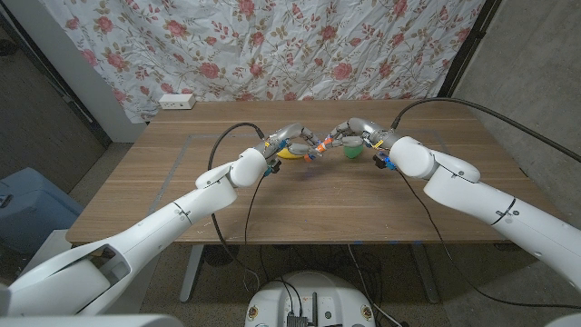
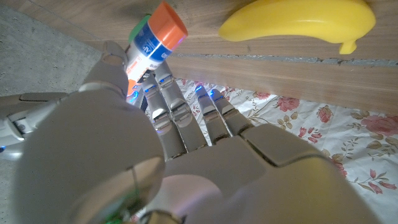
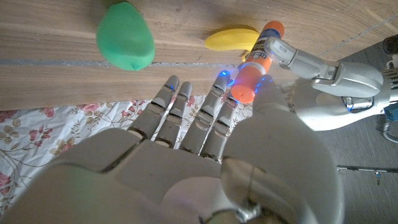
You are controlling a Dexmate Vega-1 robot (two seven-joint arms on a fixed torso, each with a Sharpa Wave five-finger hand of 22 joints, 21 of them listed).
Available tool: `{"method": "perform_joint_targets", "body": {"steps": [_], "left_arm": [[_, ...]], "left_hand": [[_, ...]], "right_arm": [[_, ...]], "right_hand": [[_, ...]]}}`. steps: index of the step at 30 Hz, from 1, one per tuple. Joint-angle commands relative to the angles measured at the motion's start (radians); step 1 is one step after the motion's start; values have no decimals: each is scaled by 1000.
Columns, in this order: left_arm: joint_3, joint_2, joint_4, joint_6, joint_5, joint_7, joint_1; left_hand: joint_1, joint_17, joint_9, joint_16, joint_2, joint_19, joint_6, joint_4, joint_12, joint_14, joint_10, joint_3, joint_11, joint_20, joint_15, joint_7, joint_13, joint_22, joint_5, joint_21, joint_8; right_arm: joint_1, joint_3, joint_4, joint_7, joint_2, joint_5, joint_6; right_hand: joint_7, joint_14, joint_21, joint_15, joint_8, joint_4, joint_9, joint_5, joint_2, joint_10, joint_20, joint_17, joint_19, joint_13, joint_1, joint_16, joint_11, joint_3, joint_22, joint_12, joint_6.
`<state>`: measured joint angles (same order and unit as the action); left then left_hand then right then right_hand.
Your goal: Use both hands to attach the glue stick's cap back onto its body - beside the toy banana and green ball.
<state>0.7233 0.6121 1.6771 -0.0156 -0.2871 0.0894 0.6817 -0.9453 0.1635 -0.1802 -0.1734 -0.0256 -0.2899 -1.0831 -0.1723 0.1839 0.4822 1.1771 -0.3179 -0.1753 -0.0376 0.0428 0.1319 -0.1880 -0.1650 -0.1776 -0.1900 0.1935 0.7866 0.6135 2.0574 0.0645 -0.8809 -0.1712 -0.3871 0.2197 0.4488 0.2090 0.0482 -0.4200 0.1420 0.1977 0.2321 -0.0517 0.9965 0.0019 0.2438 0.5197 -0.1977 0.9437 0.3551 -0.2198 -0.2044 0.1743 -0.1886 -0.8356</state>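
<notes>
Above the worktop (image 1: 182, 191), beside toy banana (image 2: 298, 22) and green ball (image 3: 125, 36), left robot hand (image 1: 289, 141) grasps the glue stick (image 2: 152, 43); right robot hand (image 1: 354, 133) pinches its cap (image 3: 244, 84). Light, stiff, slippery plastic: grip mid-barrel.

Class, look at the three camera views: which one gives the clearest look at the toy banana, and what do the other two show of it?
The left wrist view: the toy banana is large, sharp and unblocked, lying on the wooden table. In the right wrist view it is smaller, its end hidden behind the glue stick. In the head view it is a tiny yellow sliver under the left hand.
</notes>
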Motion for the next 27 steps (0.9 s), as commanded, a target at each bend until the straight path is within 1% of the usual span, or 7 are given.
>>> {"method": "perform_joint_targets", "body": {"steps": [1, 5, 10, 14, 18, 22, 27], "left_arm": [[-2, -1, 4, -4, -1, 3, 4], [-2, 1, 6, -6, -1, 1, 5], [-4, 3, 9, -9, -1, 3, 8], [-4, 4, 10, -10, -1, 3, 9], [-5, 5, 10, -9, 0, 3, 10], [-5, 4, 7, -6, 1, 3, 9], [-4, 4, 4, -3, 1, 2, 8]], "left_hand": [[-48, 1, -11, -3, 58, -11, -90, 6, 8, -2, 47, -2, -46, -82, 151, -2, -3, -3, -4, 1, 8], [-49, 1, -11, -3, 59, -11, -92, 6, 8, -2, 47, -2, -46, -82, 151, -1, -3, -3, -4, 1, 9], [-49, 1, -11, -3, 59, -11, -92, 6, 8, -2, 48, -2, -47, -82, 151, -1, -3, -3, -4, 1, 9], [-49, 1, -11, -3, 59, -11, -91, 6, 8, -2, 48, -2, -47, -82, 151, -1, -3, -3, -4, 1, 9], [-50, 1, -11, -3, 60, -11, -90, 6, 8, -2, 47, -2, -47, -81, 151, -2, -3, -3, -4, 1, 8], [-50, 1, -11, -3, 60, -10, -89, 7, 8, -2, 47, -1, -46, -81, 151, -2, -3, -3, -4, 1, 8], [-49, 1, -11, -3, 61, -11, -88, 7, 7, -1, 45, -1, -46, -81, 150, -2, -3, -3, -3, 1, 8]], "right_arm": [[1, 3, 5, 5, -1, 0, -3], [2, 0, 7, 7, -3, 3, -3], [2, -2, 7, 10, -8, 4, 3], [2, -3, 6, 12, -10, 5, 10], [1, -4, 7, 16, -12, 6, 9], [-2, -3, 5, 24, -14, 7, 13], [-8, 0, 7, 41, -19, 10, 10]], "right_hand": [[3, 10, 3, 131, 1, 1, 4, -2, -6, 2, -3, 5, 5, -3, 3, 6, -4, 5, 6, -6, -10], [3, 8, 3, 129, 4, 3, 4, -3, -2, 0, -1, 5, 6, -3, 4, 5, -3, 8, 6, -5, -6], [2, 1, 1, 126, 17, 7, 2, -4, 18, -17, 9, 2, 5, -2, 1, 0, -2, 20, 5, 0, 16], [2, 0, -1, 124, 29, 5, 1, -1, 31, -30, 14, 0, 2, -2, -6, -2, -2, 29, 5, 3, 34], [1, -15, -3, 124, 49, 1, -1, 6, 47, -57, 17, -3, -1, -1, -19, -12, -1, 42, 4, 7, 68], [1, -25, -4, 124, 58, -1, -1, 11, 53, -75, 18, -4, -3, -1, -23, -18, -1, 48, 4, 9, 82], [0, -41, -8, 108, 77, -4, -1, 22, 67, -117, 20, -7, -13, 0, -35, -30, -1, 61, 4, 11, 113]]}}
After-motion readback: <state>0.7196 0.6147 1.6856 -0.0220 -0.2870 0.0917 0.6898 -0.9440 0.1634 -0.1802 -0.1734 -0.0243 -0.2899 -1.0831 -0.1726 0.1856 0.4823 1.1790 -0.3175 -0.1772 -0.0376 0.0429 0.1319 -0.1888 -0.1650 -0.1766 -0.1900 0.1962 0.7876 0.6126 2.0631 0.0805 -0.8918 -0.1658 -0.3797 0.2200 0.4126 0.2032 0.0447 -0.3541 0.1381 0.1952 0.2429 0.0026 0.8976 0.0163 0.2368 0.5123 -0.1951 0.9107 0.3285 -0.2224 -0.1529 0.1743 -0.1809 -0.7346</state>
